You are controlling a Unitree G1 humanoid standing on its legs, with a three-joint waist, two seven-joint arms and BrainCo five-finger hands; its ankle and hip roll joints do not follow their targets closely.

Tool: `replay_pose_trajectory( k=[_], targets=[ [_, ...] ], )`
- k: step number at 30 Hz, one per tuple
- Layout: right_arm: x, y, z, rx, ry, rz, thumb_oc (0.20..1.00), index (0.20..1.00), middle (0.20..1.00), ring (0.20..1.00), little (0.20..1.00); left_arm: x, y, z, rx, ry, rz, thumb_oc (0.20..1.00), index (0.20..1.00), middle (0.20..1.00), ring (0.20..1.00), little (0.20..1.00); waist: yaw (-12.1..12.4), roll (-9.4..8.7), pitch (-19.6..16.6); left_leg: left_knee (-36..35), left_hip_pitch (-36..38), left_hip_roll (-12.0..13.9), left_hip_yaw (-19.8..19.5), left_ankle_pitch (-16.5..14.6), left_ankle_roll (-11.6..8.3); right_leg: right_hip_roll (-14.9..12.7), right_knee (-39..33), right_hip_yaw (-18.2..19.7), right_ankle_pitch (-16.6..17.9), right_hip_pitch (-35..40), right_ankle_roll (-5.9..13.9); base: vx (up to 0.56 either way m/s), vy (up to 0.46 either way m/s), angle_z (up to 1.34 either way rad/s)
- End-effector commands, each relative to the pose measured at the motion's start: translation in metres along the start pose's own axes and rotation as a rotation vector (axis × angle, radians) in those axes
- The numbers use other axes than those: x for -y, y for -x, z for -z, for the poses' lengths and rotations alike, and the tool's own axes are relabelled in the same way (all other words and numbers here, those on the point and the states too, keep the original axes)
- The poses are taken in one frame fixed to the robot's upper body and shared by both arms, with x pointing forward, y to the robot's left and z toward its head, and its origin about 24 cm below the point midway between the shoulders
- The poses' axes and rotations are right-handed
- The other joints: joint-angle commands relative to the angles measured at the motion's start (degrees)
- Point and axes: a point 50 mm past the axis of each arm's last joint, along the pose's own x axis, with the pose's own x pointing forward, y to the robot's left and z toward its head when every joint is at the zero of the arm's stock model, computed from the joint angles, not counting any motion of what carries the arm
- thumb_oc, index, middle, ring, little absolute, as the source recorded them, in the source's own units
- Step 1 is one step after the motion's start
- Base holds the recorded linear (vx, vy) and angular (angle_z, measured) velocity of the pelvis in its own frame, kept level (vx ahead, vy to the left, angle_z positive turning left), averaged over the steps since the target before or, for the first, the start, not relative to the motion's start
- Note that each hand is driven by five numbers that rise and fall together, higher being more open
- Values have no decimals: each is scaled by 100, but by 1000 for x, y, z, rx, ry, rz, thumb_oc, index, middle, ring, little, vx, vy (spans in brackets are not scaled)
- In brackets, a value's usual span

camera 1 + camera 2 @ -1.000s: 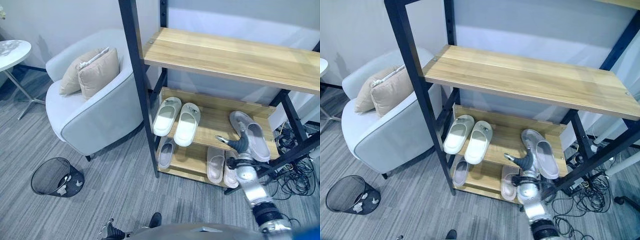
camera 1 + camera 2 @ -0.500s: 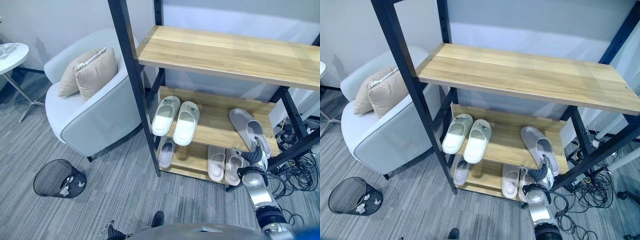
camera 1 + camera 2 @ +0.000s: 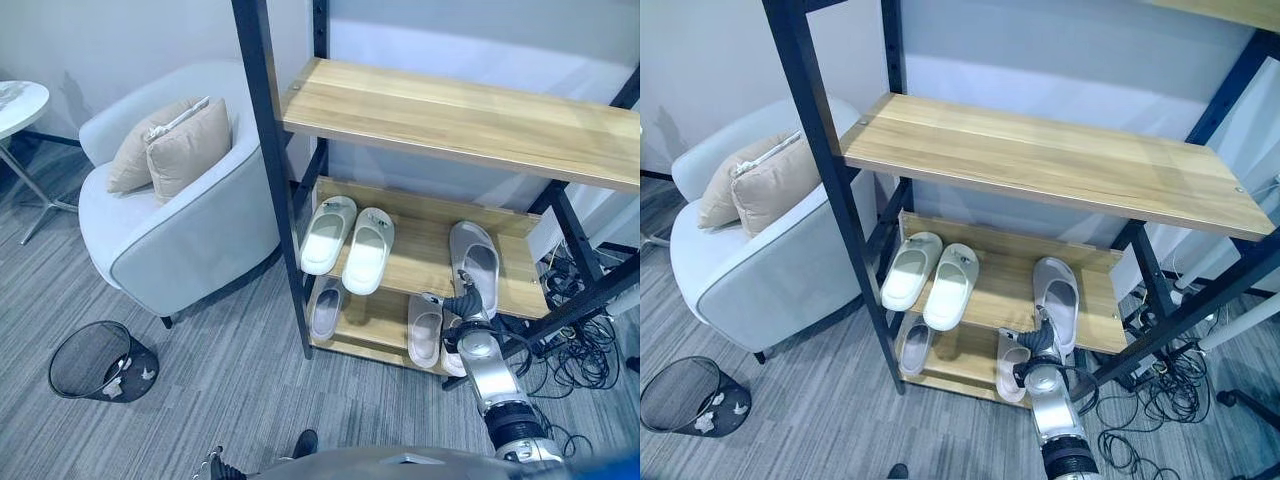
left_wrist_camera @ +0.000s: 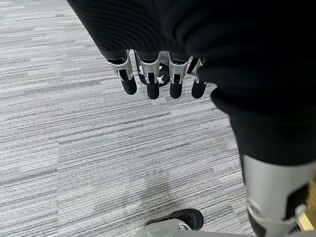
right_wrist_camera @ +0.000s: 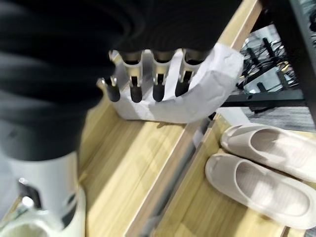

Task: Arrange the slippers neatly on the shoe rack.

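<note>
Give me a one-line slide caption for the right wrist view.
Right hand with fingers on a grey slipper at the middle shelf edge, a beige pair on the shelf below.

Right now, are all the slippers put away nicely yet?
Almost. A white pair sits side by side on the middle shelf. The right hand has its fingers on a grey slipper there, lining it up. Left: its partner, if any, and the single slipper below.

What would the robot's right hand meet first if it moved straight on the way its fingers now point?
Most likely the grey slipper on the rack's middle shelf: the right hand has its fingertips at that slipper's heel end. Whether they already touch it is unclear.
</note>
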Motion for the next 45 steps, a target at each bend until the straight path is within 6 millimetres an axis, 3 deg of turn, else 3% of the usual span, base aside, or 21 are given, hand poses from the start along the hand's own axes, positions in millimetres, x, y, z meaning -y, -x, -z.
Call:
replay_pose_trajectory(
  k=[1,6,9,11,12,13,16,20,24,31,37,40,43,45],
  targets=[
    [-4,-8,-33,179,12,-79,1000,1000,1000,1000,1000,44,21,-11,6,0,134,1000,1000,1000,1000,1000,188,110,109,34,159,217,40,-76,128,-259,49,-163,67,119,140,0,0,0],
    [-6,-8,-42,258,-25,-84,1000,1000,1000,1000,1000,42,20,-10,11,-12,126,1000,1000,1000,1000,1000,224,102,120,34,164,218,37,-75,125,-253,49,-179,72,137,142,0,0,0],
    [11,-9,-49,348,-9,23,1000,1000,1000,1000,1000,43,21,-9,13,-17,122,1000,1000,1000,1000,1000,224,102,131,34,165,204,26,-81,137,-252,49,-173,88,141,146,0,0,0],
    [33,-10,-48,399,31,171,1000,1000,1000,1000,1000,44,22,-9,18,-9,122,1000,1000,1000,1000,1000,215,109,133,34,161,203,29,-79,136,-256,49,-161,90,139,146,0,0,0],
    [33,-10,-48,399,31,172,1000,1000,1000,1000,1000,44,22,-9,18,-9,122,1000,1000,1000,1000,1000,216,111,134,34,162,204,29,-80,136,-255,49,-161,90,140,146,0,0,0],
    [48,-12,-39,376,45,286,1000,1000,1000,1000,1000,45,22,-12,26,-6,127,1000,1000,1000,1000,1000,200,128,128,34,160,207,32,-77,135,-261,49,-160,88,134,153,0,0,0],
    [60,-18,-28,308,24,383,1000,1000,1000,1000,1000,45,22,-13,30,-7,129,1000,1000,1000,1000,1000,195,140,116,34,162,210,36,-82,136,-262,49,-148,89,119,154,0,0,0],
    [76,-26,-14,184,84,451,1000,1000,1000,1000,1000,45,22,-12,32,-4,127,1000,1000,1000,1000,1000,190,153,128,34,149,207,47,-76,138,-270,49,-150,90,107,158,0,0,0],
    [87,-34,-13,130,86,497,1000,1000,1000,1000,1000,45,23,-11,35,-11,127,1000,1000,1000,1000,1000,203,183,182,34,116,191,53,-62,143,-281,49,-160,103,75,175,0,0,0],
    [99,-47,-39,105,-3,514,1000,1000,1000,1000,1000,45,23,-12,44,-1,123,1000,1000,1000,1000,1000,235,187,282,34,3,165,25,-11,136,-305,49,-212,130,4,187,0,0,0],
    [139,-66,-94,60,15,605,1000,1000,1000,1000,1000,44,20,-35,92,64,112,1000,1000,1000,1000,1000,257,271,671,34,-451,94,-50,168,132,-359,49,-279,195,-357,239,-103,25,4],
    [154,-72,-130,97,38,613,1000,1000,1000,1000,1000,47,21,-57,136,99,112,1000,1000,1000,1000,1000,244,346,938,34,-630,63,-31,243,140,-406,49,-263,259,-528,249,-115,47,-1],
    [152,-75,-139,63,36,560,1000,1000,1000,1000,1000,47,21,-71,159,136,115,1000,1000,1000,1000,1000,211,387,1122,34,-683,65,-5,280,130,-413,49,-267,285,-576,239,-64,33,0],
    [146,-76,-129,36,28,541,1000,1000,1000,1000,1000,48,22,-75,170,157,118,1000,1000,1000,1000,1000,191,406,1191,34,-636,69,-1,268,135,-397,49,-235,272,-524,226,0,0,0]
  ],
)
